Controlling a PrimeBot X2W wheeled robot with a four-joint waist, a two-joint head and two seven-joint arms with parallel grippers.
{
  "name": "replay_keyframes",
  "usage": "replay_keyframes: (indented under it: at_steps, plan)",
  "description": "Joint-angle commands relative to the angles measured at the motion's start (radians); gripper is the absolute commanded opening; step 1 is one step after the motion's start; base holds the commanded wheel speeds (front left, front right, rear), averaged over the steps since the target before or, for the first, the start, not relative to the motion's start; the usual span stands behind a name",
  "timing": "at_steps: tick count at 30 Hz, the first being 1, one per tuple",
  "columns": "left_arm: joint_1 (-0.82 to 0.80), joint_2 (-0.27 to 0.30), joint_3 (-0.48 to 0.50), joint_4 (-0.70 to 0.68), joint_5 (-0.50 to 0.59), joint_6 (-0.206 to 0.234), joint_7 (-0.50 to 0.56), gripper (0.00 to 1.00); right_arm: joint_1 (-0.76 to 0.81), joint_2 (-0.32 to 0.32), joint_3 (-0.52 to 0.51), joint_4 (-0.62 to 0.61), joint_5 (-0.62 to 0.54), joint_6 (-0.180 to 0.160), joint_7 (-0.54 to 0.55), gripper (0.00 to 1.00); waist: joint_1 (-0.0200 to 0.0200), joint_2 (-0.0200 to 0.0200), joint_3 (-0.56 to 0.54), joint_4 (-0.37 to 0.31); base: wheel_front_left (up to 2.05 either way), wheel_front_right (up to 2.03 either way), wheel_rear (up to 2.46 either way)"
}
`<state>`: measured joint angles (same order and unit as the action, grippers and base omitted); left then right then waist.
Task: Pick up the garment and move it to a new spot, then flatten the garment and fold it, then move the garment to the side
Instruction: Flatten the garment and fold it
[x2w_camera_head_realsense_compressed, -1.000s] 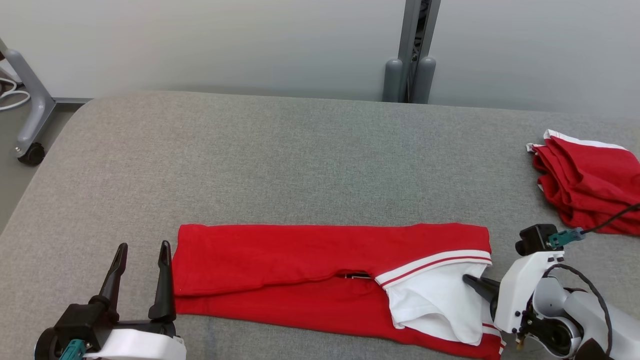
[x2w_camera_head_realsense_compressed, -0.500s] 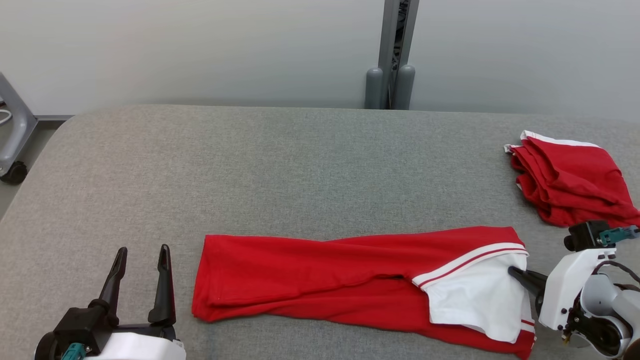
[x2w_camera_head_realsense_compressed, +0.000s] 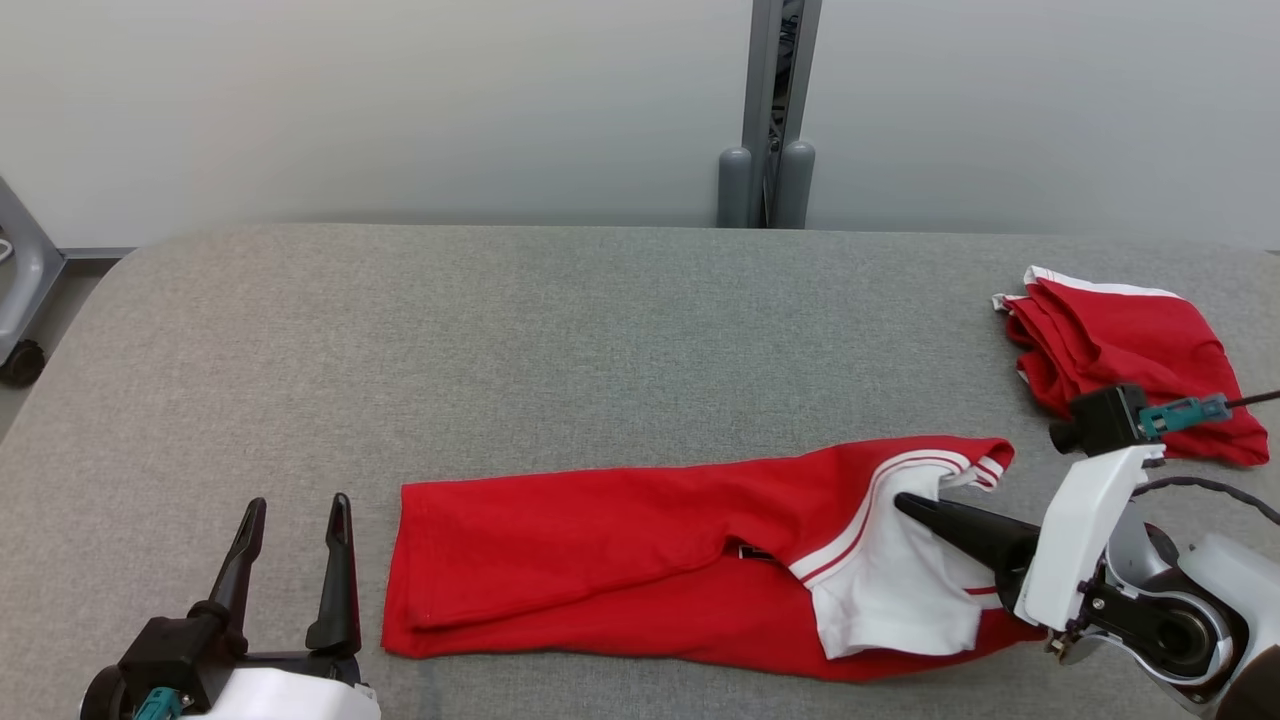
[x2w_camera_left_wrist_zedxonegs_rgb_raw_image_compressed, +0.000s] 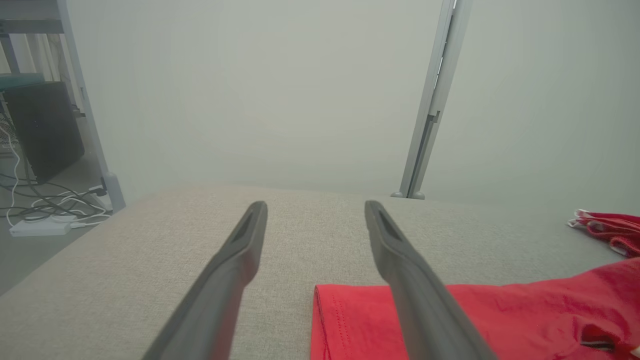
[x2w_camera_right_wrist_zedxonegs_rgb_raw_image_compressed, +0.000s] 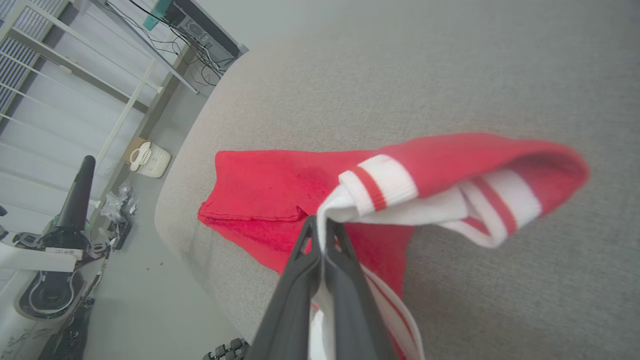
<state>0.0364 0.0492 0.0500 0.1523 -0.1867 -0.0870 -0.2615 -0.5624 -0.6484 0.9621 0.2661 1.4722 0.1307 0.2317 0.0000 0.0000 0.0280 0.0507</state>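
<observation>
Nearby, the left gripper (x2w_camera_head_realsense_compressed: 298, 505) hangs wide apart and empty. The right gripper (x2w_camera_right_wrist_zedxonegs_rgb_raw_image_compressed: 322, 227) is pinched on the white striped trim of the red garment (x2w_camera_head_realsense_compressed: 600, 540), which lies long across the grey padded table (x2w_camera_head_realsense_compressed: 500, 330) in front of the grey post (x2w_camera_head_realsense_compressed: 770, 100). Hauled by that one thin edge, its fold could drag open or slip free. Right of the post lies a second crumpled red garment (x2w_camera_head_realsense_compressed: 1130, 340), with a pale wall (x2w_camera_head_realsense_compressed: 400, 100) behind.

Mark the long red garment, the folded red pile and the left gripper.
long red garment (x2w_camera_head_realsense_compressed: 600, 530): head view, on its red middle section.
folded red pile (x2w_camera_head_realsense_compressed: 1130, 345): head view, on its top red layer.
left gripper (x2w_camera_head_realsense_compressed: 300, 505): head view, midway between its open fingertips.
</observation>
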Motion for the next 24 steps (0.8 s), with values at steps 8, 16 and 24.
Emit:
replay_keyframes:
  at_steps: [8,16,24]
  plan:
    - [-0.005,0.004,-0.007,-0.001,-0.009,0.004,-0.003,1.00,-0.042,0.025,-0.009,-0.109,0.067,0.000,0.037,0.00,0.0000,0.0000,-0.003,0.036,0.00,0.00,0.00]
    - [-0.018,0.004,-0.029,-0.003,-0.017,0.009,-0.003,1.00,-0.089,0.121,0.022,-0.095,0.055,0.000,0.043,0.00,0.0000,0.0000,0.002,0.090,0.00,0.00,0.00]
    - [-0.033,0.004,-0.056,-0.006,-0.020,0.010,-0.003,1.00,-0.132,0.232,0.058,0.000,0.025,0.000,0.016,0.00,0.0000,0.0000,0.013,0.147,0.00,0.00,0.00]
